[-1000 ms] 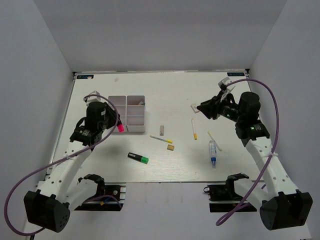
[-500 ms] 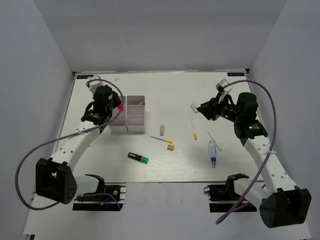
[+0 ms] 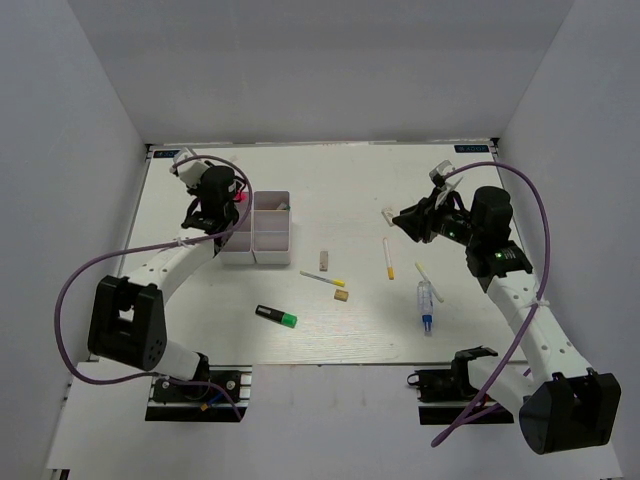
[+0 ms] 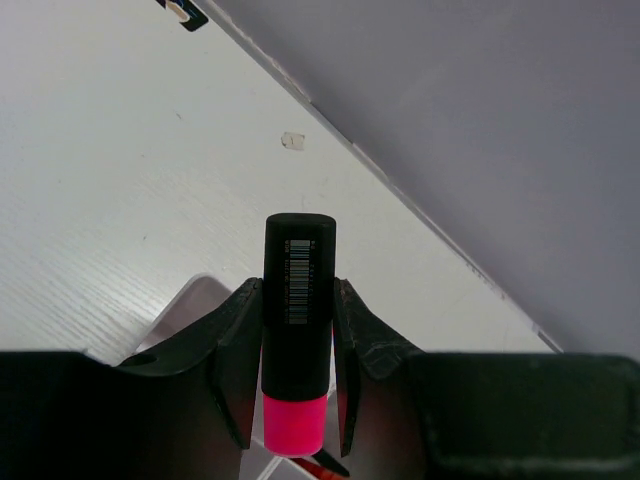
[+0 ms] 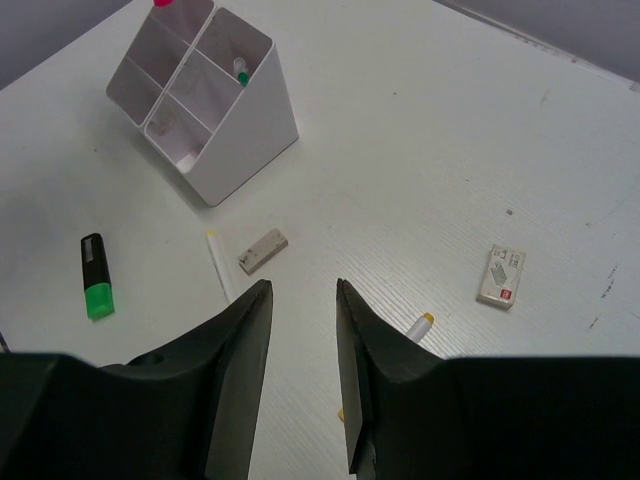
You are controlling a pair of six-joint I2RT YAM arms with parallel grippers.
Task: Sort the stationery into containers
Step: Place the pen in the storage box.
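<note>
The left gripper [image 3: 225,200] had been carried up over the organizer box [image 3: 272,252], clamped on the pink-capped highlighter [image 4: 297,300], whose long axis ran along the fingers [image 4: 235,350]; the far-left compartment lay just beneath, and the right gripper [image 5: 302,292] was held narrowly parted, empty

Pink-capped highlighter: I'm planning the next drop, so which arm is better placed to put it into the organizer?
Left: the left jaws grip the pink-capped highlighter over the organizer; the right jaws stand open and empty across the table.
</note>
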